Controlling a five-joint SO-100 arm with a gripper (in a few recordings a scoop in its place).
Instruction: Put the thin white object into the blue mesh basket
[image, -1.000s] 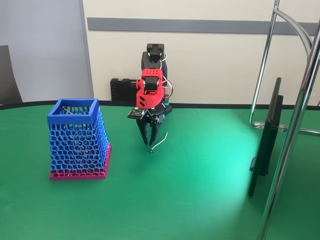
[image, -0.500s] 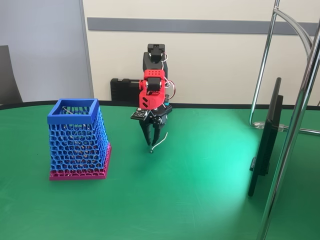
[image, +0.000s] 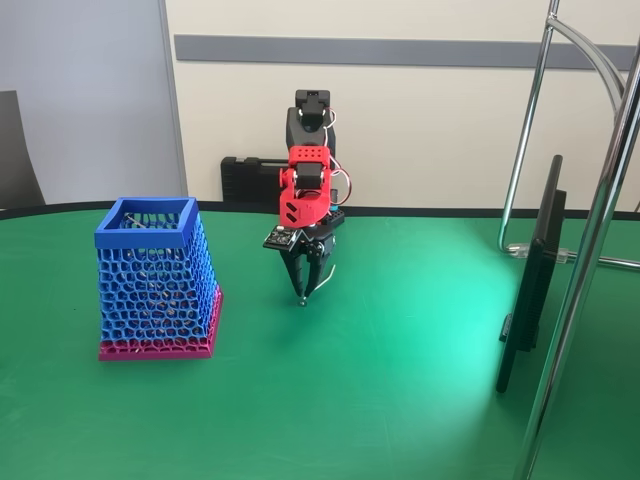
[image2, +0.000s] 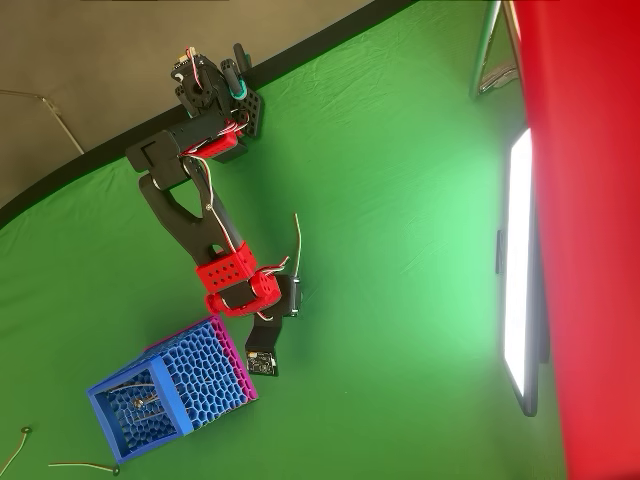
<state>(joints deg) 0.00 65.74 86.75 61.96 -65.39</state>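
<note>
Fixed view, from the left: the tall blue honeycomb-mesh basket (image: 155, 280) with a pink base stands on the green table (image: 400, 400). Well to its right, the black two-finger gripper (image: 302, 293) on the red and black arm points down, its fingers almost together around the low end of the thin curved white wire strip (image: 322, 281). The strip slants up to the right. I think the grab is just starting. The overhead view shows the strip (image2: 297, 245) lying long on the table, pointing away from the basket
</note>
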